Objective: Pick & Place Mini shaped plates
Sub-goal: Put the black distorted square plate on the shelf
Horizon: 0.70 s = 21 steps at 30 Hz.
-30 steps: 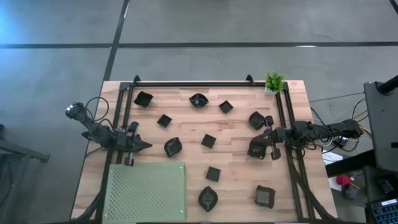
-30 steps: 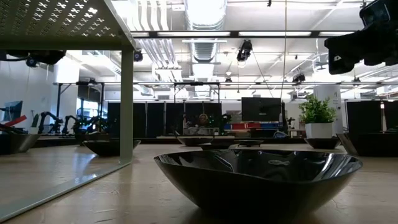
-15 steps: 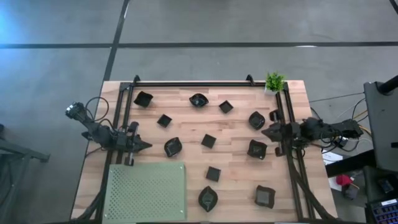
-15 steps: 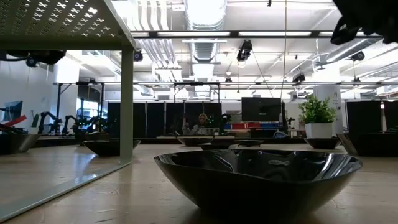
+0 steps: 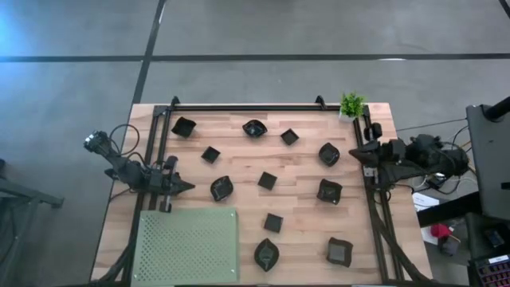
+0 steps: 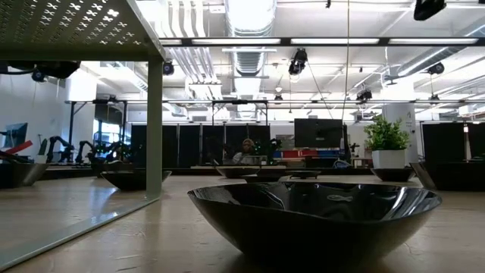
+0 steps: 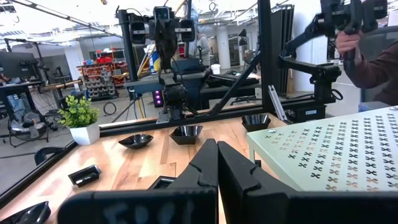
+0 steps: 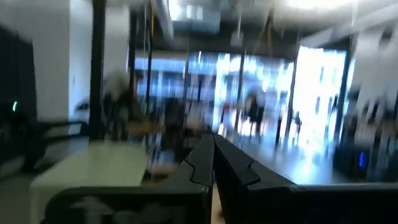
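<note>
We find a light wooden table (image 5: 239, 159) with a black frame rail (image 5: 247, 107) along its far edge and sides, standing on a grey concrete floor (image 5: 80, 80). A light green perforated stand (image 5: 189, 245) occupies the near left corner; a small potted plant (image 5: 351, 104) stands at the far right corner. The mini shaped plates (image 5: 268, 180) lie scattered singly over the bare wood, well apart from one another, none on the stand and none held.

The left gripper (image 5: 188, 187) hovers at the table's left side, just beyond the stand's far edge, fingers pressed together; the left wrist view confirms the two dark fingers (image 7: 205, 168) meeting with nothing between them. The right gripper (image 5: 353, 151) hangs at the right rail, empty, its fingers likewise closed in the right wrist view.

The low view adds what the high view cannot: a leaf-shaped plate (image 6: 314, 216) fills the foreground, with a large workshop hall with ceiling lights and ducts behind. The left wrist view alone shows a person's sleeve (image 7: 379, 65) beyond the stand.
</note>
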Available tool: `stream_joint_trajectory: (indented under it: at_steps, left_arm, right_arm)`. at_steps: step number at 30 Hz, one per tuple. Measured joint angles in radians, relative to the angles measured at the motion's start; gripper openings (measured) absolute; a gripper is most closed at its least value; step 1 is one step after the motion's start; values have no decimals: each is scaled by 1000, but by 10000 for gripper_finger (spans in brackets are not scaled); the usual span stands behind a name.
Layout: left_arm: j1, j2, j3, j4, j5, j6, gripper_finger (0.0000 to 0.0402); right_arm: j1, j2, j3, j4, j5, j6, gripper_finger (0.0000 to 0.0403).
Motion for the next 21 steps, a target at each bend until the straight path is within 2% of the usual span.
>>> stream_joint_trajectory:
  at_steps: [3, 7, 13, 21]
  left_arm:
    - [0, 0, 0, 0, 0, 0, 0]
    - [0, 0, 0, 0, 0, 0, 0]
    - [0, 0, 0, 0, 0, 0, 0]
    - [0, 0, 0, 0, 0, 0, 0]
  right_arm:
    - [0, 80, 106, -172, 0, 79, 8]
    - [0, 207, 202, -288, 1, 131, 8]
    - [0, 416, 300, -351, 2, 167, 8]
    - [-19, 615, 409, -389, 3, 153, 8]
